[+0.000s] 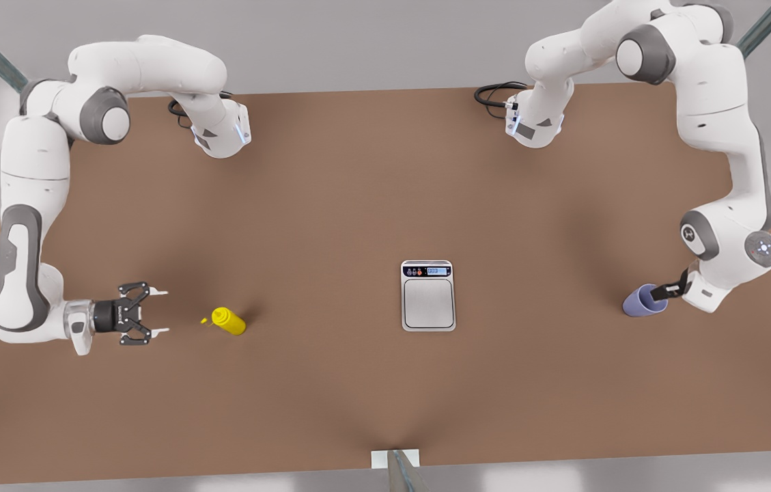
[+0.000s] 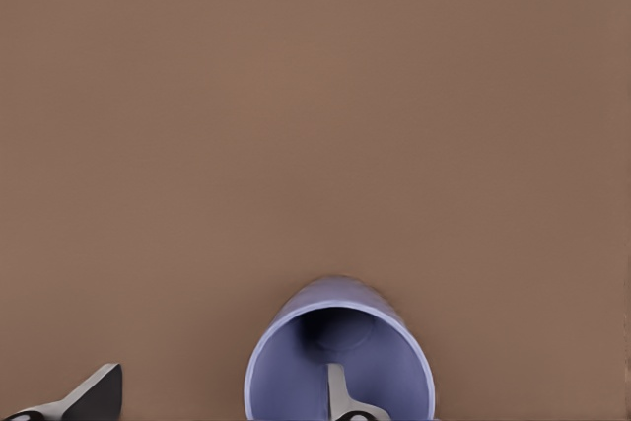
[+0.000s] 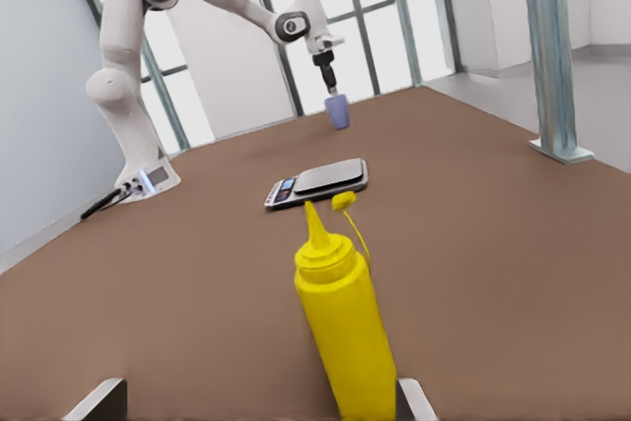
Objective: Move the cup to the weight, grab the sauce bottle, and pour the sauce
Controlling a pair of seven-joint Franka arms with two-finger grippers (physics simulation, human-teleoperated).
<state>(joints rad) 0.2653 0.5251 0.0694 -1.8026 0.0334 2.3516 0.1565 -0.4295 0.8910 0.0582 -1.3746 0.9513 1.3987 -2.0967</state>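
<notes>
**Cup standing on the table, bottle waiting ahead of open fingers**

We see the left gripper (image 1: 665, 292) open around the cup's (image 1: 643, 301) wall, well apart from the weight (image 1: 428, 296). The right gripper (image 1: 156, 313) is spread wide, the sauce bottle (image 1: 229, 320) near and ahead of it.

no readable text, scale (image 1: 428, 295) display strip too small to make out
</notes>
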